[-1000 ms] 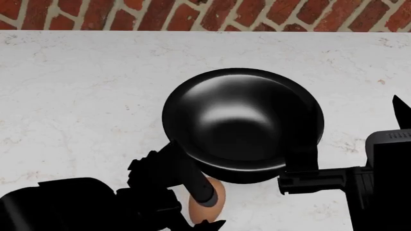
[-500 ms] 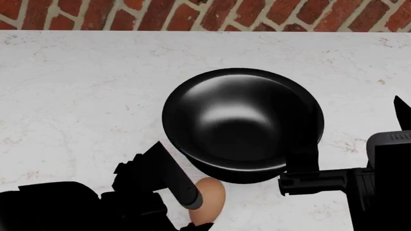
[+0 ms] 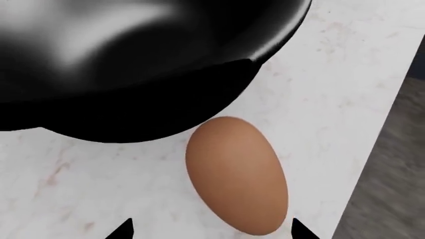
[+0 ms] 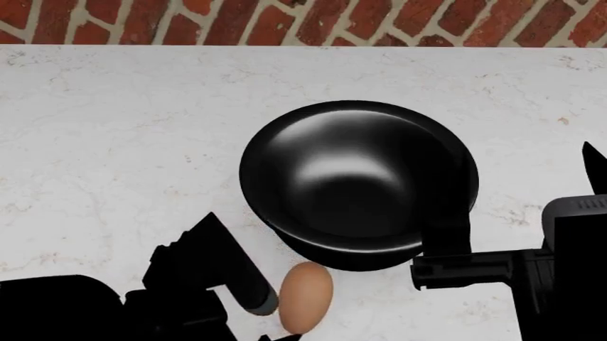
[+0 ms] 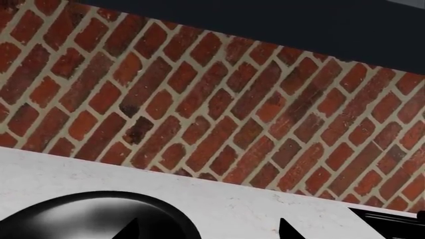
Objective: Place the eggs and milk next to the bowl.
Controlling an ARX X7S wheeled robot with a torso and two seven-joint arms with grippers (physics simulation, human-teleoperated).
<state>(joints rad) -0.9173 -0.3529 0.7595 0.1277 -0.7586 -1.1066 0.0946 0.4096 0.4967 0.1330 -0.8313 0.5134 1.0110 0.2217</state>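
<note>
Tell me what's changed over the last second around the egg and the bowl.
The left gripper has let go of the egg and drawn back toward the robot and leftward. The egg lies on the counter beside the bowl. Bowl and right arm haven't moved.

A white marble-veined desk (image 4: 114, 128) stretches back to a red brick wall (image 4: 284, 21), with dark grey floor (image 3: 391, 189) beyond its edge.

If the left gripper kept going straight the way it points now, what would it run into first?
Most likely the egg, which lies on the counter between the left gripper fingertips' line of travel; the bowl sits just beyond it. Depth is uncertain.
</note>
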